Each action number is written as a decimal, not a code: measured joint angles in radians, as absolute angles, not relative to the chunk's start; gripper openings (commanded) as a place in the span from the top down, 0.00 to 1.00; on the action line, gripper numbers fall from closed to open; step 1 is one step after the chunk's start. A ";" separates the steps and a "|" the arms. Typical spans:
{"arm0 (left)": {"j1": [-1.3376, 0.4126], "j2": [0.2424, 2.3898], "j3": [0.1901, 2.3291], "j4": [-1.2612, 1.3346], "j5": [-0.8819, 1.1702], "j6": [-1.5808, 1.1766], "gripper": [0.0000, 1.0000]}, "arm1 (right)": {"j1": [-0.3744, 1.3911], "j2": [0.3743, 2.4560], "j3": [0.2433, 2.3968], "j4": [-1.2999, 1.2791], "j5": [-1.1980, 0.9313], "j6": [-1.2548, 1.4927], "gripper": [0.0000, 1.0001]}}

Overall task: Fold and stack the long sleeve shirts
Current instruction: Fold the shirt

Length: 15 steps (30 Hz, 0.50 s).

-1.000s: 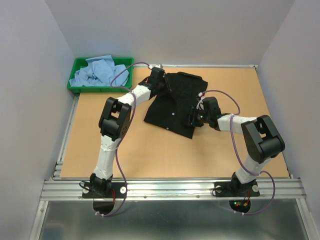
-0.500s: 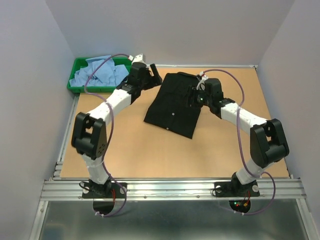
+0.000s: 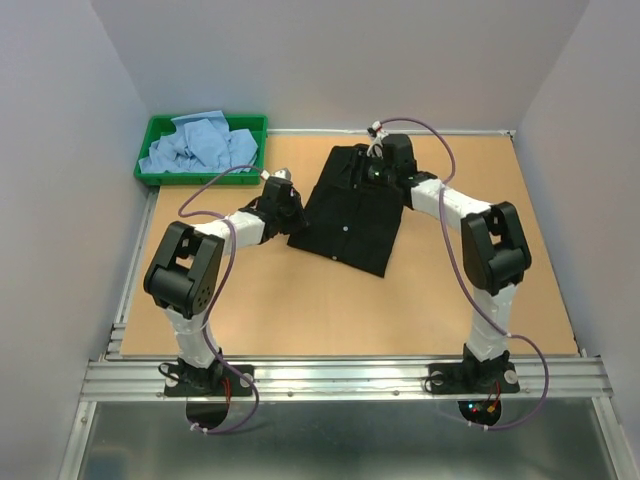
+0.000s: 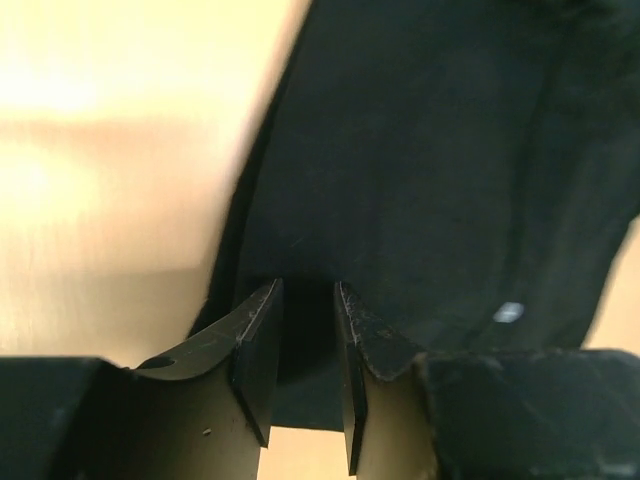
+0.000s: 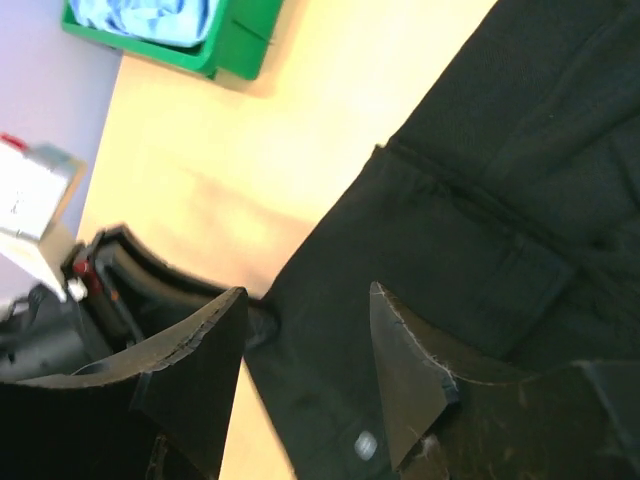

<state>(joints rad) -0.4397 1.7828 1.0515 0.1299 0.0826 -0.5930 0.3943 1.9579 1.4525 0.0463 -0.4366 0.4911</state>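
The black long sleeve shirt (image 3: 345, 220) lies flat on the bench (image 3: 300, 310), towards the far middle, collar end away from you and button strip facing up. Its far right side looks no narrower than a second ago, so I judge that no new side fold on the right has gone in.

Both of your arms have moved in that second. Your left hand (image 4: 306, 287) was up at the shirt's far left shoulder, swung out towards the green tray (image 3: 150, 178), and now sits low at the shirt's left edge. Its fingers stand close together with black cloth in the narrow gap. Whether they truly pinch that edge I cannot tell. Your right hand (image 5: 307, 290) has travelled from the shirt's near right edge up to the collar end. It is released, fingers well apart over the cloth and holding nothing.

This looks to me like the set-up for folding the left side inward. Confirm the left hand's bite before you lift, or the edge may slip out. The light blue shirts (image 3: 200, 145) are bunched in the tray at the far left corner, not yet folded, so most of the task remains.
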 measured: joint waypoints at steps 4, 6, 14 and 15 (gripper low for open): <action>-0.439 1.820 1.031 0.139 0.082 -0.611 0.62 | 0.394 2.072 1.478 0.093 -0.443 0.521 0.46; -0.439 1.834 1.031 0.149 0.083 -0.626 0.62 | 0.394 2.117 1.478 0.097 -0.424 0.525 0.47; -0.439 1.842 1.012 0.204 0.084 -0.663 0.39 | 0.345 2.171 1.402 0.166 -0.369 0.554 0.47; -0.440 1.836 1.008 0.210 0.085 -0.664 0.29 | 0.340 2.160 1.392 0.168 -0.365 0.553 0.47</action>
<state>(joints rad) -0.4397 1.8359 1.0080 0.2104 0.0853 -0.6636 0.3401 2.1597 1.3922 0.1677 -0.3649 0.5526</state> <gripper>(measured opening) 0.536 0.524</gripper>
